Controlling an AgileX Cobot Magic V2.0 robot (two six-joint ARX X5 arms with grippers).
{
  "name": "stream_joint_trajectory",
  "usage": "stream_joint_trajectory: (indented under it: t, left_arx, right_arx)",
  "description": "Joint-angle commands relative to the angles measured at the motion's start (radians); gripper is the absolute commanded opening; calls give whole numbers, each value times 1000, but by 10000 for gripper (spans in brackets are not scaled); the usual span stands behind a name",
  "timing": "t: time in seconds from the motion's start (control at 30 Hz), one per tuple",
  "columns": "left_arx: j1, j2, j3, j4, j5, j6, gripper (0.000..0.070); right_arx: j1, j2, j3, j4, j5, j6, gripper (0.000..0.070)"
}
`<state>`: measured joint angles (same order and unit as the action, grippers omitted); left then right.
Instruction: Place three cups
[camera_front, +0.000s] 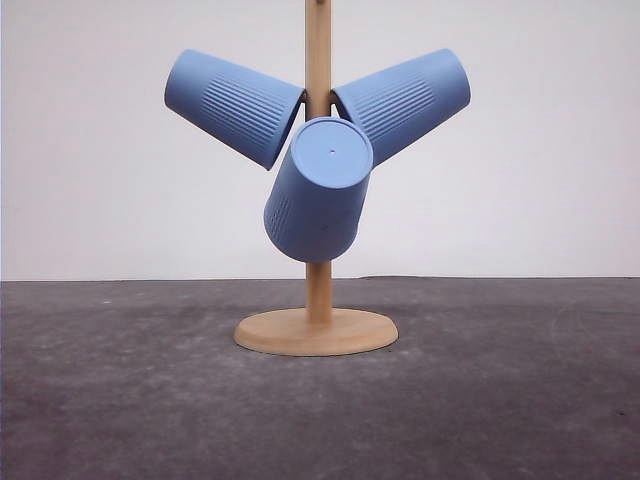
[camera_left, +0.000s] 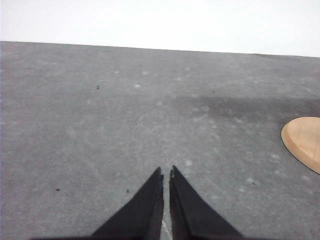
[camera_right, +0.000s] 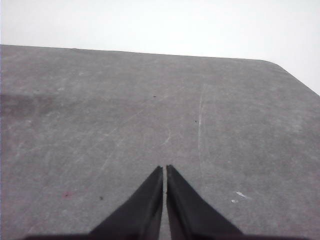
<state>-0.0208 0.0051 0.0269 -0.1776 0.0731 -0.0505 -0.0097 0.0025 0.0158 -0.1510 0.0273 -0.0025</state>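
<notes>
Three light-blue ribbed cups hang upside down on a wooden rack (camera_front: 318, 60) in the front view. One cup (camera_front: 232, 106) tilts to the upper left, a second cup (camera_front: 404, 102) tilts to the upper right, and the third cup (camera_front: 319, 190) points its flat base toward the camera in the middle. My left gripper (camera_left: 166, 172) is shut with nothing in it, hovering over bare table. My right gripper (camera_right: 164, 169) is likewise shut and holds nothing.
The rack's round wooden base (camera_front: 316, 332) rests on the dark grey table (camera_front: 120, 400); its edge (camera_left: 303, 141) appears in the left wrist view. A white wall stands behind. The table's far corner (camera_right: 272, 62) shows in the right wrist view.
</notes>
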Motion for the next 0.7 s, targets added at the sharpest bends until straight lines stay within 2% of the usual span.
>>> stream_joint_trajectory:
  t: [0.0, 0.67]
  left_arx:
    - [-1, -2, -14, -3, -3, 5, 0]
    - [-1, -2, -14, -3, -3, 5, 0]
  right_arx:
    - [-1, 1, -4, 11, 0, 11, 9]
    - [-1, 1, -4, 11, 0, 11, 9]
